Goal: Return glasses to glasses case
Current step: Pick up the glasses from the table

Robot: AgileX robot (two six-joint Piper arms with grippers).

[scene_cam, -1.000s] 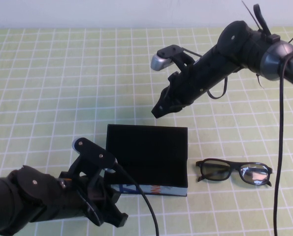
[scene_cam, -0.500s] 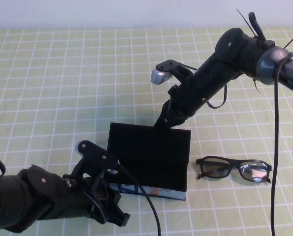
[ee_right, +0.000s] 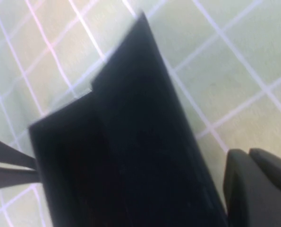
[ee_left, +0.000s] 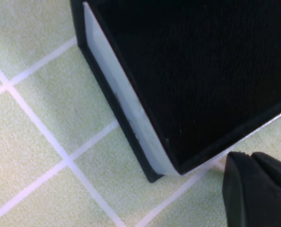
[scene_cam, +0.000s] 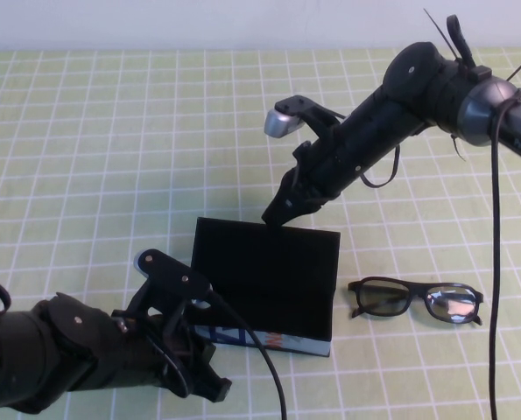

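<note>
Two grippers flank the open glasses case (scene_cam: 264,284): left gripper (scene_cam: 209,385) low beside its near-left corner, right gripper (scene_cam: 278,213) at the lid's far edge, both with fingers pressed together. Glasses (scene_cam: 415,301) lie just right of the case.

Robot test bench, lab-like. Tabletop (scene_cam: 111,157) covered edge to edge by a pale green mat with a white grid; plain white wall strip along the top of the frame. Black cable (scene_cam: 496,262) hangs down the right side. No household furnishings visible.
</note>
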